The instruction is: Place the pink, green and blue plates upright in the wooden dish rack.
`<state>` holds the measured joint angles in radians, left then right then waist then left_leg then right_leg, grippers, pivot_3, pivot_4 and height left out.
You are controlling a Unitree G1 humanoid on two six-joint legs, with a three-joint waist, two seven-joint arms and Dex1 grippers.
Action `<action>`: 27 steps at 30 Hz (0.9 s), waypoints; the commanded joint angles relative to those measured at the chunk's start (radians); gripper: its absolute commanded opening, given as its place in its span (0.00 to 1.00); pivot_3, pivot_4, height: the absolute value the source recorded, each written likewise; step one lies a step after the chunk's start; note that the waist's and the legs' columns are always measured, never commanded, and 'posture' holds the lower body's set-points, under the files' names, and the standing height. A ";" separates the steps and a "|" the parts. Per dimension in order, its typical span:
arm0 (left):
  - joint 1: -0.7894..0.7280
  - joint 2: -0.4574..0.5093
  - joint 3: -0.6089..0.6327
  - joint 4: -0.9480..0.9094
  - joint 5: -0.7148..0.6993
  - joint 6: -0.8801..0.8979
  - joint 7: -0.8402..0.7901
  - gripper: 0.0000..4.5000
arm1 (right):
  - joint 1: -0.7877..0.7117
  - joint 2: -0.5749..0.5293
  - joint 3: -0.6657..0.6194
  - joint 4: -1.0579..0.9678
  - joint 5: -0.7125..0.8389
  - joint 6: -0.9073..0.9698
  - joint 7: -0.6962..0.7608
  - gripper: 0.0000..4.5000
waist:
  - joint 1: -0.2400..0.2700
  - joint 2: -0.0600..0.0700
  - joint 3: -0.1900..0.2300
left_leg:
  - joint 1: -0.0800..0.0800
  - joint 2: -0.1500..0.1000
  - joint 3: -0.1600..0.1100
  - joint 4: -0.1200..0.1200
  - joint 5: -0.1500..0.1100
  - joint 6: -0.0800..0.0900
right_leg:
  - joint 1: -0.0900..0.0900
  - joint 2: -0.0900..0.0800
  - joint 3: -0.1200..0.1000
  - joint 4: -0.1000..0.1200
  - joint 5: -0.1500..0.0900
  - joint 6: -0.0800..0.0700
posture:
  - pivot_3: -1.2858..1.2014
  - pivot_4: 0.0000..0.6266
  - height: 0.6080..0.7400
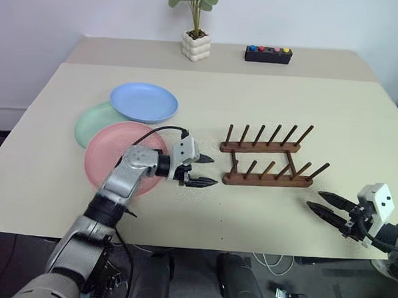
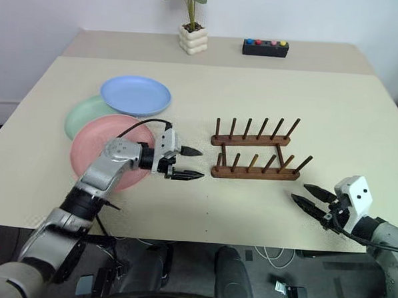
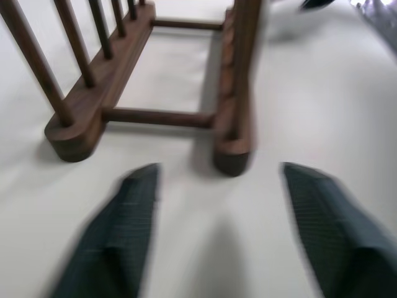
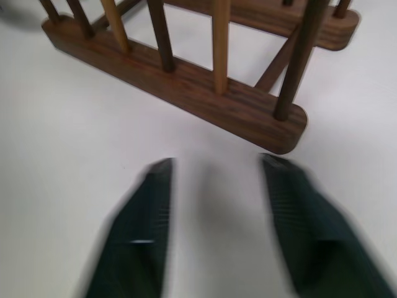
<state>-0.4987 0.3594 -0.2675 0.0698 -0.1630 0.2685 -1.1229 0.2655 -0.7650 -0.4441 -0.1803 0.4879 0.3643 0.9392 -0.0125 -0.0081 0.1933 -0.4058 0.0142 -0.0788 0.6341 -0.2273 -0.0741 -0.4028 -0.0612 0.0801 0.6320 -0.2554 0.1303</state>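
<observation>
Beside the rack [image 1: 268,157], left hand [image 1: 205,171] open, empty.

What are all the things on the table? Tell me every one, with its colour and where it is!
table: one, cream, under everything.
pink plate: one, pink, nearest of the three plates, partly under the left arm.
green plate: one, pale green, behind the pink plate, partly beneath it and the blue one.
blue plate: one, light blue, farthest back, overlapping the green plate.
dish rack: one, dark brown wood, two rows of pegs, empty, right of the plates.
potted plant: one, green leaves in a white pot, at the far edge.
button box: one, black with red, blue and yellow buttons, right of the plant.
left pincer: one, black fingers, open, between the pink plate and rack.
right pincer: one, black fingers, open, holding nothing, near the front right edge.
</observation>
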 commanded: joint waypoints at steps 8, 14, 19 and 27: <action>0.079 -0.074 -0.136 -0.222 -0.005 0.232 0.146 0.15 | -0.054 -0.019 0.074 0.030 -0.113 -0.046 -0.041 0.00 | -0.002 0.000 0.000 | 0.000 0.000 0.000 0.000 0.000 0.000 | 0.001 0.000 0.000 0.000 0.000 0.000 | 0.52 0.24 0.92; 0.027 -0.111 -0.183 -0.111 0.063 0.209 0.216 0.15 | -0.094 -0.007 0.107 0.073 -0.174 -0.088 -0.079 0.00 | -0.002 0.000 0.000 | 0.001 0.000 0.000 0.001 0.000 0.000 | 0.001 0.000 0.000 0.000 0.000 0.000 | 0.52 0.24 0.92; 0.009 -0.142 -0.178 -0.035 0.107 0.135 0.287 0.15 | -0.160 0.017 0.148 0.130 -0.218 -0.134 -0.123 0.00 | -0.003 0.000 0.000 | 0.001 0.000 0.000 0.000 0.000 0.000 | 0.001 0.000 0.000 0.000 0.000 0.000 | 0.52 0.24 0.92; -0.008 -0.197 -0.137 0.057 0.159 0.057 0.431 0.15 | -0.255 0.049 0.209 0.230 -0.268 -0.211 -0.160 0.00 | -0.006 0.000 0.000 | 0.005 0.000 0.000 0.000 0.000 0.000 | 0.006 0.000 0.000 -0.001 0.000 0.000 | 0.52 0.24 0.92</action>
<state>-0.4887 0.1695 -0.4299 0.1196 -0.0198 0.3509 -0.7252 0.0246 -0.7231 -0.2433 0.0355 0.2310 0.1752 0.7894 -0.0181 -0.0081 0.1929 -0.3996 0.0141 -0.0787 0.6339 -0.2274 -0.0741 -0.3966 -0.0609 0.0802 0.6308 -0.2554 0.1301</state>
